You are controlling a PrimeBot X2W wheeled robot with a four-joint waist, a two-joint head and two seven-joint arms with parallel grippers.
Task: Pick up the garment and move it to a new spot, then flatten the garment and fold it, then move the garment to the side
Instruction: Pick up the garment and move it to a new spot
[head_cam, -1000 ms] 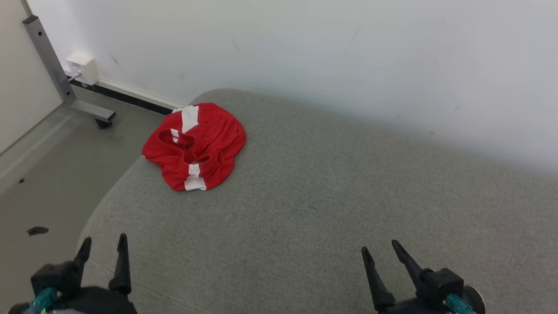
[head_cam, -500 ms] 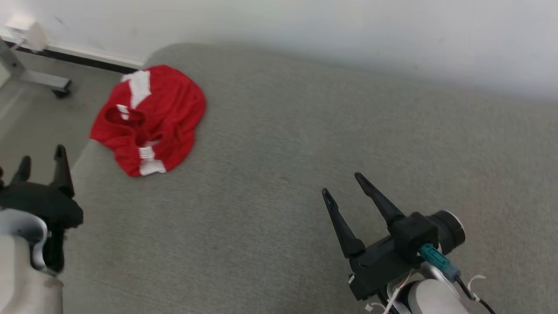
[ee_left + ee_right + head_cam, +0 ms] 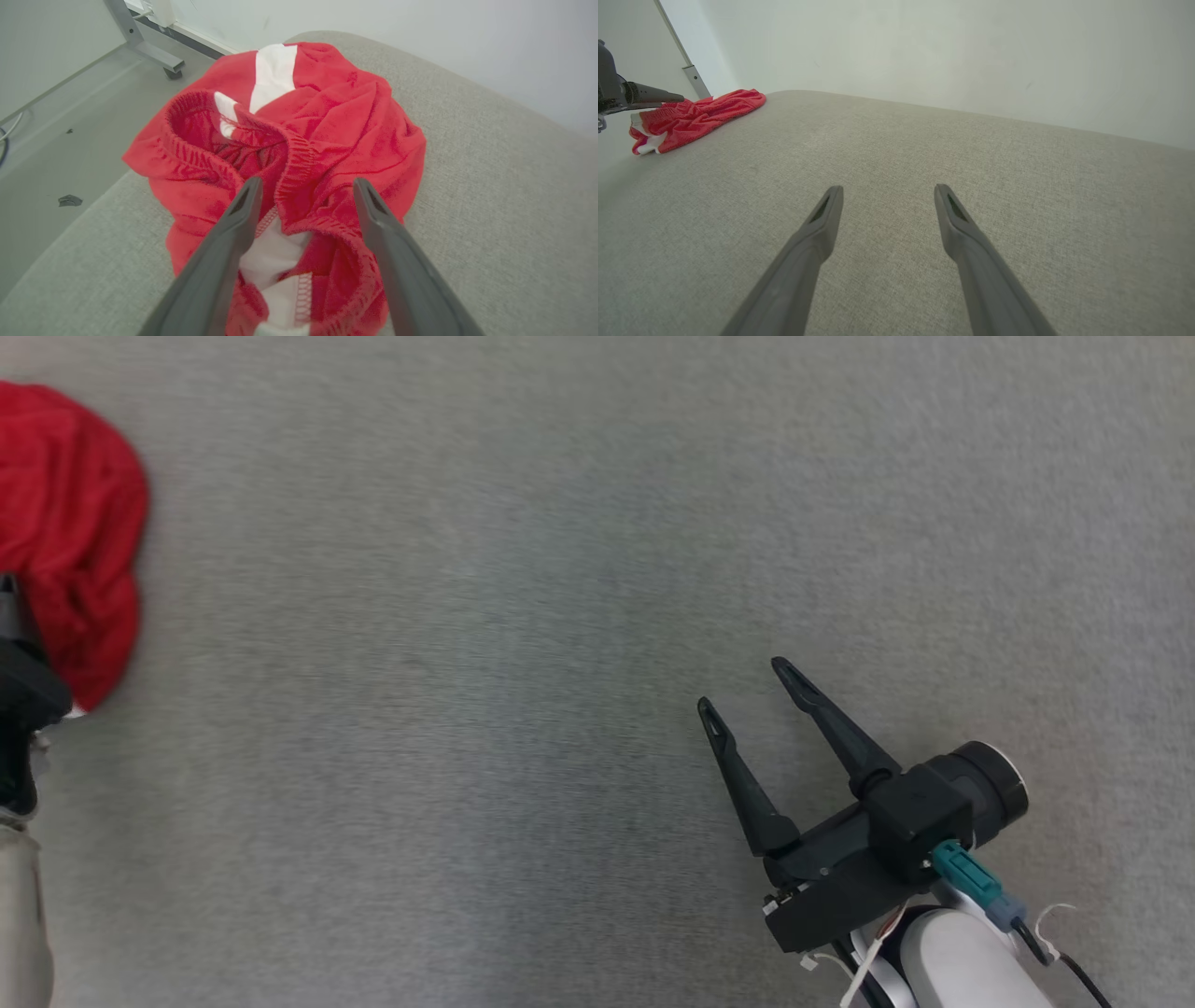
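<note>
red garment w/ white stripes, grey cushion, dk fingers

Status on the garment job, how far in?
Done: nothing; the red garment lies crumpled at the corner of the grey cushion. In hand: the left gripper, open, poised at its waistband, not closed. The right gripper is open above bare cushion. To do: grasp, move, flatten, fold, set aside.
</note>
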